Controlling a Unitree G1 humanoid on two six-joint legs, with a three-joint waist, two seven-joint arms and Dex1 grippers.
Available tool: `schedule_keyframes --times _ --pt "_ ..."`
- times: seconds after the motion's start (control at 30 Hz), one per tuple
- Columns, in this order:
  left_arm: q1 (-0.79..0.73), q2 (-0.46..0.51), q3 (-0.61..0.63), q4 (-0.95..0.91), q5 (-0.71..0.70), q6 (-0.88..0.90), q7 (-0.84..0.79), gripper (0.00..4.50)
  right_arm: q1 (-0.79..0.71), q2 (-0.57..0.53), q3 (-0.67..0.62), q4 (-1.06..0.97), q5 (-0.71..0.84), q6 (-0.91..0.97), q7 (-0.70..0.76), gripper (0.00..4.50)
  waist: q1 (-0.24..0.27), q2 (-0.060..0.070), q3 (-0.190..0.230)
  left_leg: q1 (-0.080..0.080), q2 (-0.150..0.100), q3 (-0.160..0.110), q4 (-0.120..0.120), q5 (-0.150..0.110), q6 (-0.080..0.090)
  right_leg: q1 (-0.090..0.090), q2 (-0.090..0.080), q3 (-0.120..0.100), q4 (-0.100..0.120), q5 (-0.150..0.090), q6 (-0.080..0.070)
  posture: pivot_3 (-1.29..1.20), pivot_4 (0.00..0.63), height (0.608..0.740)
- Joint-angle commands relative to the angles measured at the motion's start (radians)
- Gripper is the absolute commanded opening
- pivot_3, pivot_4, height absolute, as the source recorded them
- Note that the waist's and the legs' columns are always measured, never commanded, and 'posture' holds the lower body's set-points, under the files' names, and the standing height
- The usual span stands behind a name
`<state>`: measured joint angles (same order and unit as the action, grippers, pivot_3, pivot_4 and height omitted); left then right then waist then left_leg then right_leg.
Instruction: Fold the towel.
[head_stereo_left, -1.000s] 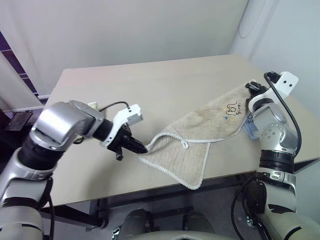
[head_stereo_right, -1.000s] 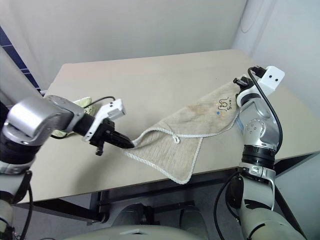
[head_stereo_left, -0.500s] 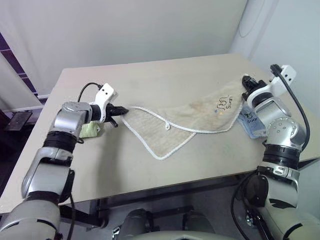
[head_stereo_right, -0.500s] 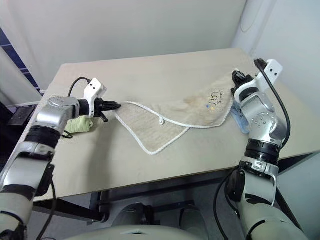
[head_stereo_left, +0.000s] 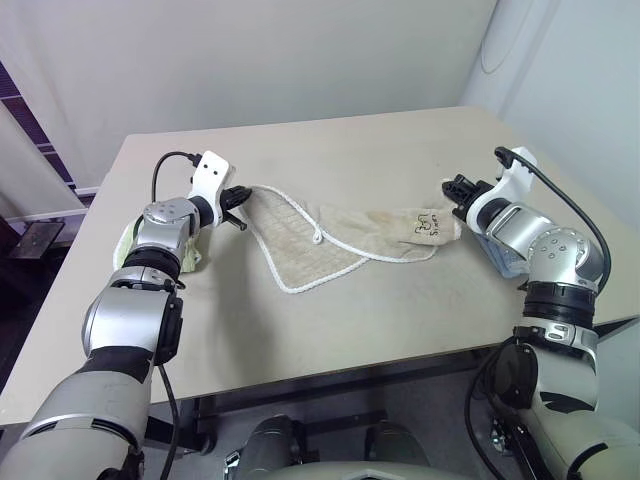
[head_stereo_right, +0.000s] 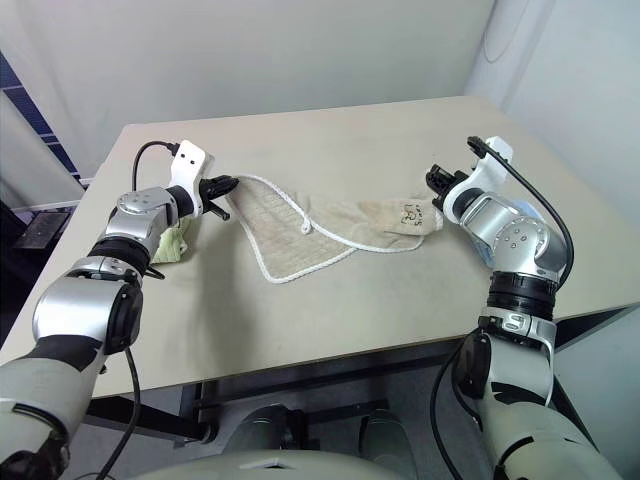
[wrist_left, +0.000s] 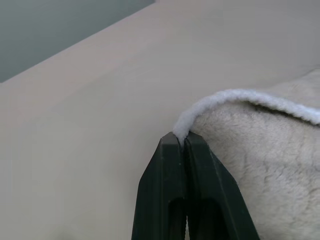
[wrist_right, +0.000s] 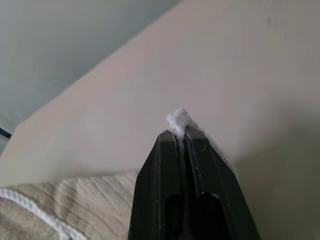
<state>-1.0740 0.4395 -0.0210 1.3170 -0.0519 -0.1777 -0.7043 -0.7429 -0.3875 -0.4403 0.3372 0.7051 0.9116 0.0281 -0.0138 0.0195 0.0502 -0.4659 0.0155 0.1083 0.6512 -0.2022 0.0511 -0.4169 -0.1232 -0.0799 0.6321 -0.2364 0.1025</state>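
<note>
My left pincer (wrist_left: 180, 141) and right pincer (wrist_right: 180, 131) each clamped a corded corner of the towel (head_stereo_left: 340, 235), sagging between them over the worktop (head_stereo_left: 380, 310).

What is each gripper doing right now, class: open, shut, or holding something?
Left gripper: shut on the towel, pinching its white corded edge.
Right gripper: shut on the towel's white cord at the other end.

Both arms are of silver-grey metal with black joints; black cables run to white, perhaps plastic, wrist housings.
</note>
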Motion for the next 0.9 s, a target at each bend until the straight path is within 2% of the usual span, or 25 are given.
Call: schedule_keyframes --times 0.03,0.27,0.3,0.33,0.53,0.67,0.7,0.77,0.9 --pt "-0.033 -0.005 0.022 -0.010 0.021 -0.047 -0.006 0.00 -0.012 0.014 -0.004 0.029 -0.034 -0.023 -0.017 1.08 0.000 0.000 0.000 0.000 0.000 0.000 0.000 0.000 0.000 0.000 0.000 0.000 0.000 0.000 0.000 0.00 0.000 0.721" --pt "-0.040 -0.033 0.083 -0.024 0.007 -0.141 0.053 0.00 -0.020 0.035 -0.032 0.024 -0.048 -0.099 -0.002 3.62 0.000 0.000 0.000 0.000 0.000 0.000 0.000 0.000 0.000 0.001 0.000 0.000 0.000 0.001 0.001 0.00 0.000 0.721" --pt "-0.049 -0.037 0.095 -0.026 0.003 -0.161 0.069 0.00 -0.024 0.036 -0.038 0.013 -0.042 -0.109 0.004 4.11 0.000 0.000 0.000 0.001 0.000 0.000 0.000 0.000 0.000 0.001 0.000 0.000 0.000 0.001 0.002 0.00 0.000 0.721" --pt "-0.058 -0.040 0.102 -0.027 0.004 -0.173 0.081 0.00 -0.029 0.036 -0.043 0.006 -0.037 -0.118 0.008 4.35 -0.001 0.000 0.000 0.001 0.000 0.000 0.000 0.000 0.000 0.001 0.000 0.000 0.000 0.001 0.002 0.00 0.000 0.721" --pt "-0.108 -0.049 0.147 -0.034 0.002 -0.225 0.119 0.00 -0.029 0.029 -0.047 -0.036 -0.007 -0.099 0.049 4.45 0.000 0.000 0.000 0.002 0.000 0.000 0.001 0.000 0.000 0.003 0.001 0.000 0.000 0.001 0.002 0.00 0.000 0.721" --pt "-0.080 -0.053 0.119 -0.043 0.038 -0.242 0.091 0.00 0.105 -0.077 0.219 -0.150 -0.317 -0.331 0.122 4.45 0.001 0.000 0.000 0.004 0.000 0.000 0.000 0.000 0.000 0.004 0.001 0.000 0.000 0.001 0.002 0.00 0.000 0.721" --pt "-0.068 -0.055 0.111 -0.047 0.045 -0.251 0.086 0.00 0.138 -0.094 0.251 -0.182 -0.350 -0.381 0.152 4.45 0.001 0.000 0.000 0.003 0.000 0.000 0.000 0.000 0.000 0.004 0.001 0.000 0.000 0.001 0.002 0.00 0.000 0.721" --pt "-0.050 -0.062 0.107 -0.053 0.047 -0.257 0.074 0.00 0.199 -0.109 0.269 -0.275 -0.327 -0.411 0.247 4.45 -0.001 0.000 0.000 0.003 0.000 0.000 0.000 0.000 0.000 0.004 0.001 -0.001 -0.001 0.001 0.002 0.00 0.000 0.721" --pt "-0.027 -0.077 0.111 -0.064 0.048 -0.257 0.072 0.00 0.313 -0.150 0.276 -0.474 -0.201 -0.348 0.455 4.45 -0.001 -0.001 0.001 0.003 0.000 -0.001 0.001 0.000 0.000 0.004 0.001 -0.001 0.000 0.001 0.002 0.00 0.000 0.721"
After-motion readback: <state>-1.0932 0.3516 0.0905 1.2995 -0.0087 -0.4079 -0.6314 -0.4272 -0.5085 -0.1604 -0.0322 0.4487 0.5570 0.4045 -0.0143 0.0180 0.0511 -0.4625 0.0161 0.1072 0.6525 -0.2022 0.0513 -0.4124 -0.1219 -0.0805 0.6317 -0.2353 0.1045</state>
